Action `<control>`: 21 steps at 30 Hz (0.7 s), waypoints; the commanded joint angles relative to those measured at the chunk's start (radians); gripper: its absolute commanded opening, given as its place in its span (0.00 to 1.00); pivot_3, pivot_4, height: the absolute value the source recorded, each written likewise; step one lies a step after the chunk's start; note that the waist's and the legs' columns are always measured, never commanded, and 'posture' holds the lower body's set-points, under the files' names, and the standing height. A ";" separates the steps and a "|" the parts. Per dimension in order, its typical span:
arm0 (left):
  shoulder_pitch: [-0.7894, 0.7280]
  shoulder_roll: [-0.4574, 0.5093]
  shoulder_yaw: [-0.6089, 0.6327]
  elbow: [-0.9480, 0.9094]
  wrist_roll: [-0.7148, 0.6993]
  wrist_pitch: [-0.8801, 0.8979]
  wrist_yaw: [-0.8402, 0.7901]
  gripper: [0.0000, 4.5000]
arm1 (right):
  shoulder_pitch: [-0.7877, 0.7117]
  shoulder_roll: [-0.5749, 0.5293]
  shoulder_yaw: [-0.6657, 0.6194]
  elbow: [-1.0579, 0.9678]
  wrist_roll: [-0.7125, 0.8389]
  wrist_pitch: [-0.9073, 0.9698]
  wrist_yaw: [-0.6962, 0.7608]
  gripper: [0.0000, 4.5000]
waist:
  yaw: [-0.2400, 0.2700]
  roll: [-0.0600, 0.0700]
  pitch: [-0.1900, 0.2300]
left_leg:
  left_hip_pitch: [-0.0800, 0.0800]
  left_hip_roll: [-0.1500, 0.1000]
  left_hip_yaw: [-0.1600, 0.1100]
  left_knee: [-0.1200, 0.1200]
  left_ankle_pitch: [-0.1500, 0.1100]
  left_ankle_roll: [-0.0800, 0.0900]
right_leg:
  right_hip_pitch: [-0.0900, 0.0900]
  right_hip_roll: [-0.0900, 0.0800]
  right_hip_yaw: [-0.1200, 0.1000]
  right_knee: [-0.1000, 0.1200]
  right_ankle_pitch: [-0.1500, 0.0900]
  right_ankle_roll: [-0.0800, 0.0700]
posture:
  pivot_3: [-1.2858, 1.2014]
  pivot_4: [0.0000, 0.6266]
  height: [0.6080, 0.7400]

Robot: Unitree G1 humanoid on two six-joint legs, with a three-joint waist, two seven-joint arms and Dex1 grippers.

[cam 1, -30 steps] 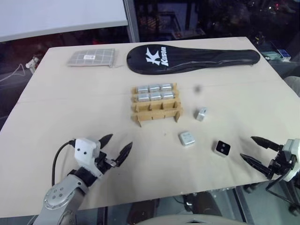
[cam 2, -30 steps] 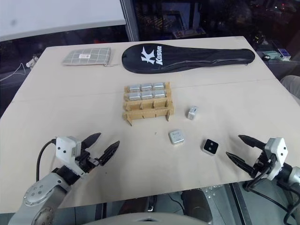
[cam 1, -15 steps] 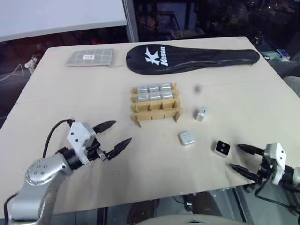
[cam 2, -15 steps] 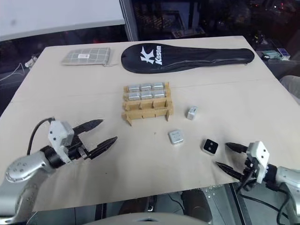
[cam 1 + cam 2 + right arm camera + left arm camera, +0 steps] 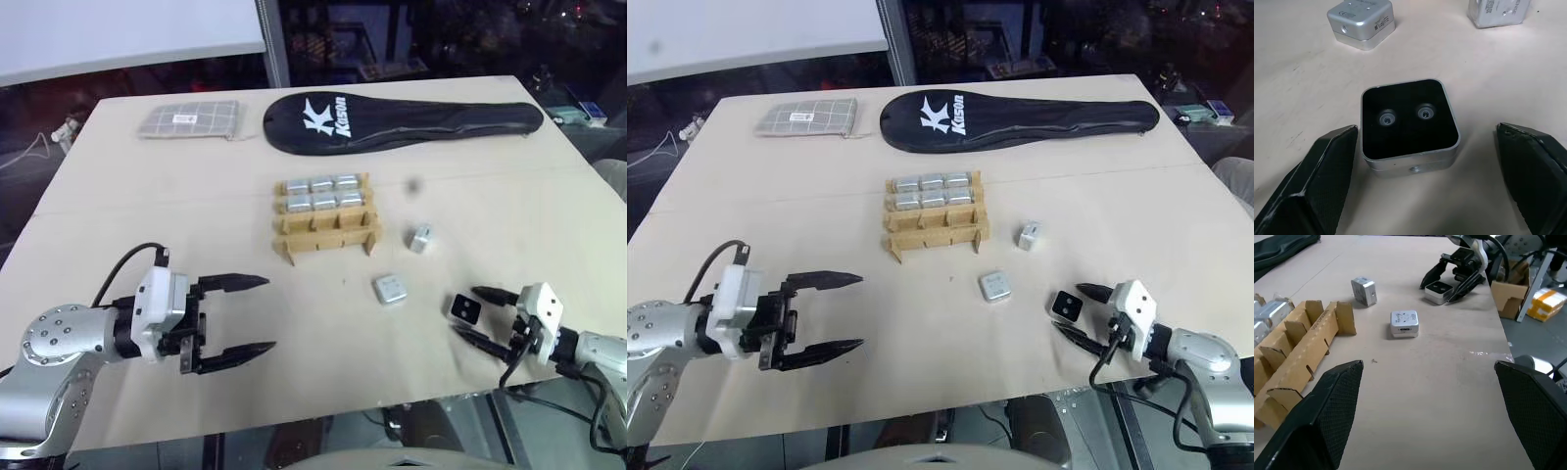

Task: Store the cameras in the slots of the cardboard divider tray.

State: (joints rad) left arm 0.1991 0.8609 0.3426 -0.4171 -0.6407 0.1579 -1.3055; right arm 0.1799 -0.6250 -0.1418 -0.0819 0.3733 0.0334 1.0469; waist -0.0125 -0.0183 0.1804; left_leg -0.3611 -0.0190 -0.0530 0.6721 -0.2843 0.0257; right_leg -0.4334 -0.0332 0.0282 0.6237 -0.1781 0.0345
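Note:
The cardboard divider tray (image 5: 328,240) stands mid-table; its two far rows hold several silver cameras (image 5: 322,184), and the near row holds nothing. Three cameras lie loose to its right: one on edge (image 5: 420,237), one flat (image 5: 390,289), and one with its black lens face up (image 5: 463,309). My right gripper (image 5: 1066,308) is open, its fingertips on either side of that black-faced camera (image 5: 1409,125) without touching it. My left gripper (image 5: 269,313) is open and holds nothing. It hovers at the near left and points right toward the loose cameras (image 5: 1404,323).
A long black racket cover (image 5: 402,119) lies along the far edge, with a grey checked pouch (image 5: 191,119) at the far left. The table's near edge runs just below both grippers. A cardboard box (image 5: 1508,293) stands on the floor past the right side.
My right gripper slid left until its fingers flank the black-faced camera. My left gripper rose and turned, so it now points right with one finger above the other.

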 commanded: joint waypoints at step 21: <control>-0.107 0.019 -0.025 0.042 0.015 0.008 0.005 1.00 | -0.080 -0.097 0.084 -0.092 -0.125 -0.149 0.065 0.43 | -0.002 0.001 0.000 | 0.000 0.000 0.001 0.000 0.000 0.000 | 0.000 0.000 0.000 0.000 0.000 0.000 | 0.52 0.24 1.00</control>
State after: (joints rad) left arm 0.1110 0.8839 0.3232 -0.3315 -0.5943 0.1473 -1.3248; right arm 0.1263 -0.7006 -0.0679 -0.1175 0.2795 -0.0622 1.0925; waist -0.0146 -0.0177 0.1809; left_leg -0.3608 -0.0189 -0.0522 0.6724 -0.2843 0.0258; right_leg -0.4334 -0.0331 0.0286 0.6240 -0.1780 0.0348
